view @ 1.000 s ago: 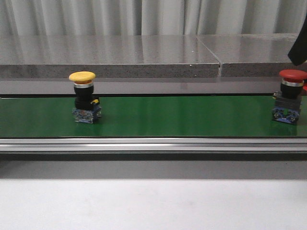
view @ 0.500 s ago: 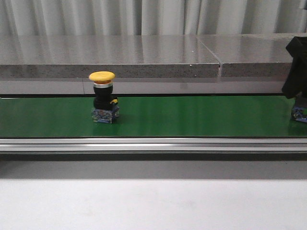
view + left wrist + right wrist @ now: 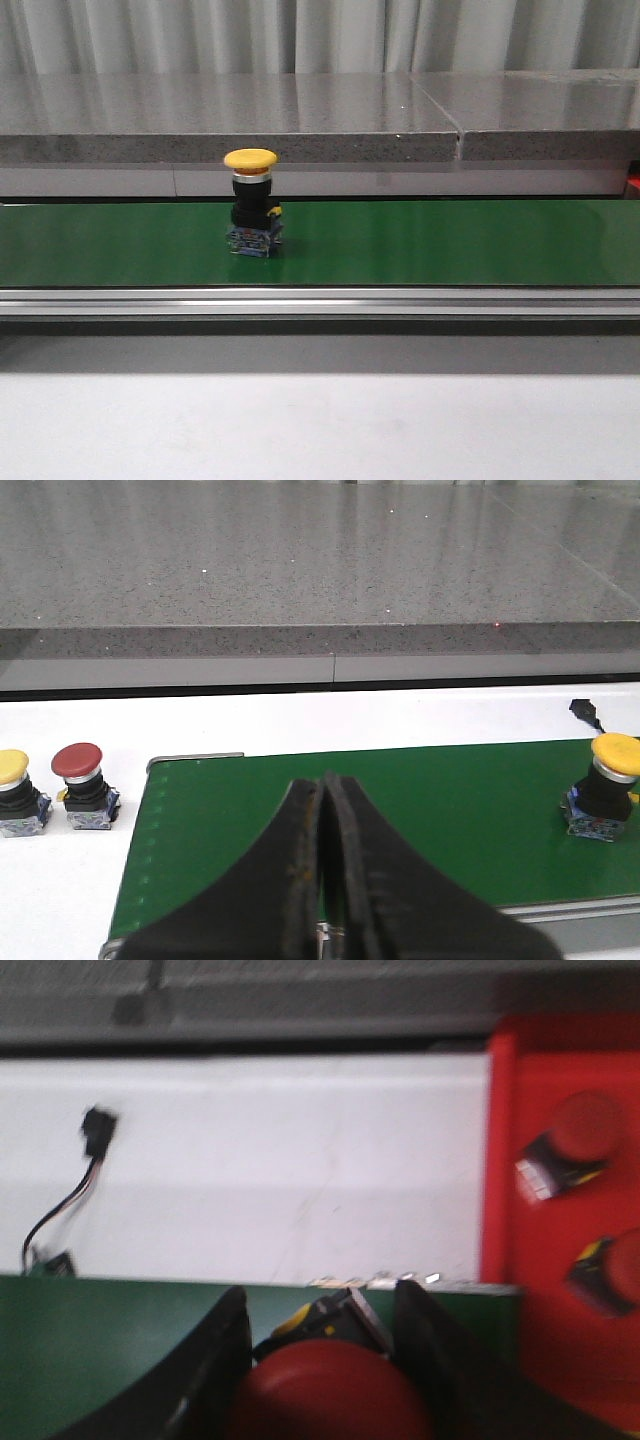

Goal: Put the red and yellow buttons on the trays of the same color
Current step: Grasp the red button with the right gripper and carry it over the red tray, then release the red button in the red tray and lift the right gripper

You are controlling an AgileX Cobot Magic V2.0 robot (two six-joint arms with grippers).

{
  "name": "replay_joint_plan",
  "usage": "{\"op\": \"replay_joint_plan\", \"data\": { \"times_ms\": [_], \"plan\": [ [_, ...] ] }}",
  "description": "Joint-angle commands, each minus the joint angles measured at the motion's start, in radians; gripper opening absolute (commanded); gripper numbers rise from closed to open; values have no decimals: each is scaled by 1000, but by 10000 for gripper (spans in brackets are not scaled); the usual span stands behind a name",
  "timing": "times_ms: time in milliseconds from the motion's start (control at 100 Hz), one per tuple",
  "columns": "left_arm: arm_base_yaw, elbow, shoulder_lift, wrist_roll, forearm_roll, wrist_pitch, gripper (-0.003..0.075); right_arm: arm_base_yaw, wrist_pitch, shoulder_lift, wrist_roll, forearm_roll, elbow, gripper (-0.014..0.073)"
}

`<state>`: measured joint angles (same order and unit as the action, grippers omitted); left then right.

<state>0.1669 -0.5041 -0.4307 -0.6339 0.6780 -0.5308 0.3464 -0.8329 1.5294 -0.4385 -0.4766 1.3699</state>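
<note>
Moved rightward along the green belt (image 3: 450,245) since the earlier front frames: yellow button (image 3: 252,203), now standing upright near mid-belt; gone from the right edge of that view: the red button and the dark arm seen there a moment before. Neither gripper visible in the front view now. From the left wrist: left gripper (image 3: 324,880) with fingers pressed together on nothing, hanging over the near end of the belt; same yellow button (image 3: 603,798) well apart, further down the belt; beside the belt's end, on the white table (image 3: 60,880), a spare yellow button (image 3: 15,793) and a spare red button (image 3: 84,786) side by side, not yet sorted. From the right wrist, blurred: right gripper (image 3: 320,1360) clamped around a red button (image 3: 330,1392), the red cap filling the gap between the fingers, over the belt's end and just beside the red tray (image 3: 500,1160); already in that tray, two red buttons (image 3: 570,1155). No yellow tray in sight. Judged progress: partway — two reds placed, a third in hand and near its tray, one yellow riding the belt, two more waiting on the table.
</note>
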Motion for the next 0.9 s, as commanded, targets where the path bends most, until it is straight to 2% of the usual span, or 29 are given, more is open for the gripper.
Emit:
{"op": "replay_joint_plan", "data": {
  "times_ms": [0,180,340,890],
  "plan": [
    [-6,-27,-4,-1,28,62,-19,81,36,-12,8,-13,87,90],
    [-6,-27,-4,-1,28,64,-19,211,116,74,31,-13,164,90],
    [-6,-27,-4,-1,28,64,-19,277,220,176,34,-13,174,90],
    [-6,-27,-4,-1,28,64,-19,297,393,436,34,-13,174,90]
  ]
}}
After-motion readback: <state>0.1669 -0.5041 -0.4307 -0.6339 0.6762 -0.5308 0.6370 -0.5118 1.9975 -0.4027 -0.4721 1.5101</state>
